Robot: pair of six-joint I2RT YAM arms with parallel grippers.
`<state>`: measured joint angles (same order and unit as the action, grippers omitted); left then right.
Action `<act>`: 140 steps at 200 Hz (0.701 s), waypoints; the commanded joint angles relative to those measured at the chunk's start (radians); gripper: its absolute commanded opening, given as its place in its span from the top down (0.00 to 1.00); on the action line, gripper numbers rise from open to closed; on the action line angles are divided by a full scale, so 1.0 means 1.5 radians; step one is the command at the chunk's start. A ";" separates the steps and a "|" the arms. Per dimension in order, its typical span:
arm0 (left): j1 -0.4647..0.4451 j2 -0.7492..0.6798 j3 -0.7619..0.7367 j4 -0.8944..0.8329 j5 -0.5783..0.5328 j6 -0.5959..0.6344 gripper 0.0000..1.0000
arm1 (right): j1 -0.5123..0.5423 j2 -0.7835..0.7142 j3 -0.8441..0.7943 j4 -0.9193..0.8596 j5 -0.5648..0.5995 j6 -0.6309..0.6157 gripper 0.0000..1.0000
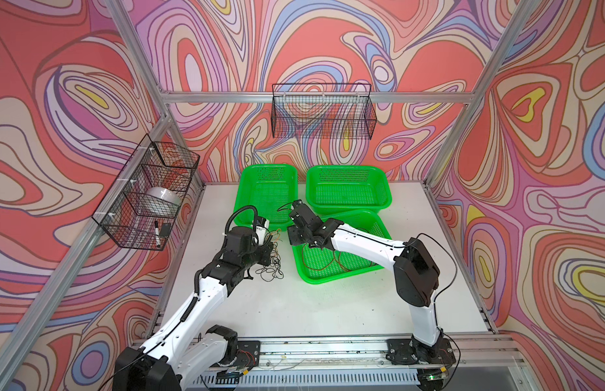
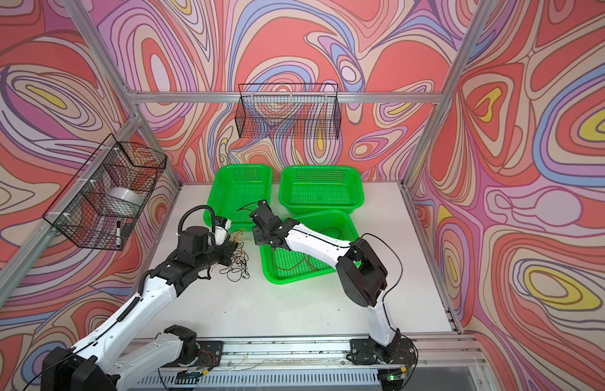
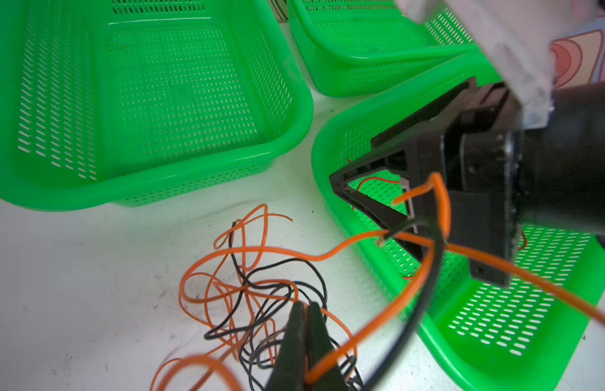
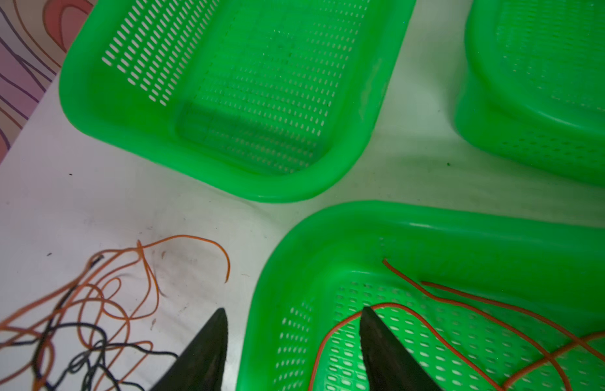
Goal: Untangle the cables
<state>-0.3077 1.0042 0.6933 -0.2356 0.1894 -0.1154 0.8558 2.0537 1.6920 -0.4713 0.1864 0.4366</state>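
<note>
A tangle of thin orange and black cables (image 1: 271,267) (image 2: 238,267) (image 3: 246,291) lies on the white table, left of the near green basket (image 1: 341,275). My left gripper (image 3: 304,306) (image 1: 270,254) is shut in this tangle with an orange strand coming out between its fingers. Blurred orange and black strands rise close to its camera. Dark red cables (image 4: 429,301) (image 1: 331,260) lie loose inside the near basket. My right gripper (image 4: 294,311) (image 1: 302,241) hangs open over that basket's corner, one finger over the table, the other over the basket floor, nothing between them.
Two more green baskets stand at the back, one on the left (image 1: 269,166) and one on the right (image 1: 348,167). A black wire basket (image 1: 323,111) hangs on the back wall. A wire rack (image 1: 148,193) on the left wall holds a tape roll and a marker.
</note>
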 commanded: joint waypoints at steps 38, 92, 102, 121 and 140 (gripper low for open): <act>0.006 -0.009 -0.015 0.019 0.031 0.019 1.00 | 0.001 0.079 0.028 -0.075 0.023 0.069 0.35; 0.002 0.028 -0.016 0.053 0.171 0.025 1.00 | -0.065 0.022 -0.026 -0.094 0.101 0.095 0.41; -0.006 0.043 -0.012 0.060 0.178 0.023 1.00 | -0.078 0.014 -0.033 -0.098 0.108 0.087 0.41; -0.033 0.072 -0.002 0.067 0.180 0.033 1.00 | -0.107 -0.006 -0.052 -0.101 0.115 0.074 0.42; -0.063 0.104 0.001 0.092 0.162 0.029 1.00 | -0.130 -0.035 -0.080 -0.077 0.104 0.040 0.41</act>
<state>-0.3576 1.1160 0.6777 -0.1631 0.4114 -0.0917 0.6922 2.0808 1.6161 -0.5987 0.3145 0.5465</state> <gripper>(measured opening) 0.051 0.587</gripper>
